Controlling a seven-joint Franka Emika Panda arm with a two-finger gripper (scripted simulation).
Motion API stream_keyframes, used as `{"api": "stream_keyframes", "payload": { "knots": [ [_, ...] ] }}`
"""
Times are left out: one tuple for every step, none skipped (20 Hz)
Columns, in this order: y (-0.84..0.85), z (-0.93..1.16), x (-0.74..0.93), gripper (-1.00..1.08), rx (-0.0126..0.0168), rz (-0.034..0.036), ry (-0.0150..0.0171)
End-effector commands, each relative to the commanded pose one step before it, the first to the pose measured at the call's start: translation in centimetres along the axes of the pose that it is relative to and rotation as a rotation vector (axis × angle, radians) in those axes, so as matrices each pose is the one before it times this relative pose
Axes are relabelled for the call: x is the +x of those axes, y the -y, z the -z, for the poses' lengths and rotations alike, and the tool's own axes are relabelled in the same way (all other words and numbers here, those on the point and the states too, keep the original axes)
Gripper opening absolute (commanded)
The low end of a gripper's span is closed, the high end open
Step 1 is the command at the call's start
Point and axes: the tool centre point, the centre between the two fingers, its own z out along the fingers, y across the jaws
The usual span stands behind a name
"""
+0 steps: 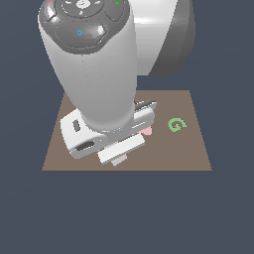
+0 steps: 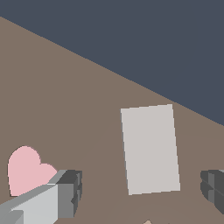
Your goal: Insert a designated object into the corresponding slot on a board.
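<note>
Reach step: gripper (image 2: 140, 192) is over the block (image 2: 151, 148), jaws wide open, nothing held yet.

Going near to far in the wrist view: the two dark fingertips (image 2: 70, 190) stand well apart, one on each side of the frame, w/ the pale grey-white block lying flat on the brown board (image 2: 78, 100) between them and a bit ahead. The pink heart (image 2: 26, 173) is just beside one finger, apart from the block. Farther, the board edge and then only dark background. The slot is not visible in either view; in the exterior view the arm hides most of the board centre, only the green G (image 1: 175, 124) is clear on the exterior view's right. I judge the task is at an early stage, approx. pre-grasp. Next move calls for centring the fingers on the block's long sides, going down, then closing w/o touching the heart.
</note>
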Motion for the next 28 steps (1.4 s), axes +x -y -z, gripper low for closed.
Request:
{"api": "stream_keyframes", "payload": {
  "knots": [
    [-0.539, -0.763, 0.504, 1.00, -0.00106, 0.03623, 0.00141],
    [-0.172, -0.245, 0.149, 1.00, -0.00025, 0.01077, 0.00073],
    [-0.151, -0.218, 0.135, 1.00, -0.00023, 0.00963, 0.00066],
    [-0.134, -0.192, 0.119, 1.00, -0.00020, 0.00848, 0.00058],
    [-0.116, -0.167, 0.104, 1.00, -0.00018, 0.00737, 0.00051],
    [-0.099, -0.142, 0.090, 1.00, -0.00016, 0.00629, 0.00043],
    [-0.084, -0.117, 0.075, 1.00, -0.00013, 0.00520, 0.00036],
    [-0.065, -0.093, 0.063, 1.00, -0.00011, 0.00419, 0.00029],
    [-0.048, -0.069, 0.050, 1.00, -0.00009, 0.00316, 0.00022],
    [-0.032, -0.045, 0.037, 1.00, -0.00006, 0.00212, 0.00014],
    [-0.017, -0.021, 0.024, 1.00, -0.00004, 0.00109, 0.00007],
    [-0.005, 0.002, 0.008, 1.00, 0.00000, 0.00000, 0.00000],
    [0.030, 0.027, 0.009, 1.00, -0.00001, -0.00069, -0.00006],
    [0.025, 0.038, -0.009, 1.00, 0.00002, -0.00146, -0.00011],
    [0.013, 0.014, -0.002, 1.00, 0.00001, -0.00049, -0.00004],
    [-0.017, -0.041, -0.026, 1.00, 0.00021, 0.00025, 0.00036],
    [0.001, -0.040, 0.001, 1.00, 0.00000, 0.00000, 0.00000],
    [0.002, -0.119, 0.002, 1.00, 0.00000, 0.00000, 0.00000],
    [0.003, -0.199, 0.003, 1.00, 0.00000, 0.00000, 0.00000],
    [0.005, -0.279, 0.004, 1.00, 0.00000, 0.00000, 0.00000],
    [0.008, -0.358, 0.003, 1.00, 0.00000, 0.00000, 0.00000],
    [0.009, -0.359, 0.001, 1.00, 0.00000, 0.00000, 0.00000],
    [0.008, -0.279, 0.000, 1.00, 0.00000, 0.00000, 0.00000],
    [-0.009, -0.170, -0.013, 1.00, -0.00023, -0.00026, -0.00034],
    [0.004, -0.120, -0.001, 1.00, 0.00000, 0.00000, 0.00000],
    [0.001, -0.040, 0.000, 1.00, 0.00000, 0.00000, 0.00000],
    [0.000, 0.000, 0.000, -1.00, 0.00000, 0.00000, 0.00000],
    [0.000, 0.000, 0.000, -1.00, 0.00000, 0.00000, 0.00000]
  ]
}}
